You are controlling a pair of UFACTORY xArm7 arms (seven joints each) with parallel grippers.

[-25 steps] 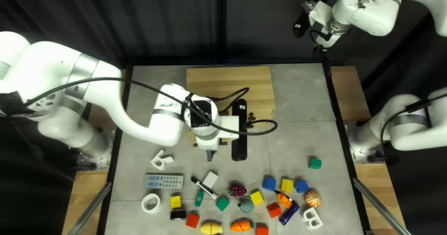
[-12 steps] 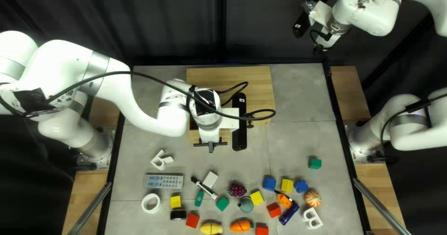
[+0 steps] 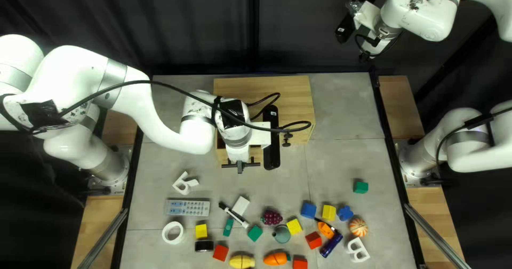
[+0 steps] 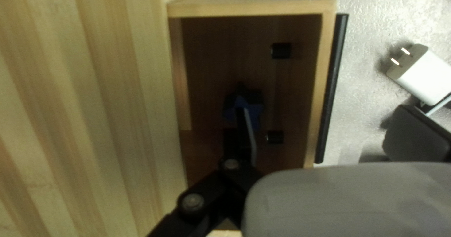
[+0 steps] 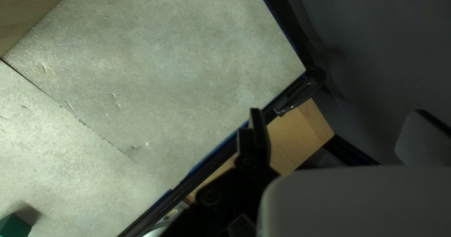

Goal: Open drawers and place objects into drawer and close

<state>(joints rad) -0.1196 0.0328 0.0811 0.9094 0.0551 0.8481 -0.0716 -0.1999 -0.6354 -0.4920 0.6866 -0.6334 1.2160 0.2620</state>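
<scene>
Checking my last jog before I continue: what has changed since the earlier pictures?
The left end effector moved toward the table's far edge; no grasp or release shows. The open drawer, blocks and right arm stayed put.

From above the table's [image 3: 341,109] near edge I look down, slanting toward the dark curtain [image 3: 202,29]. My left wrist view peers closely into the open drawer [image 4: 263,7]; my right looks down from farther off onto the table's far right. The top left view shares the drawer with one, the green block [image 3: 360,187] with the other
</scene>
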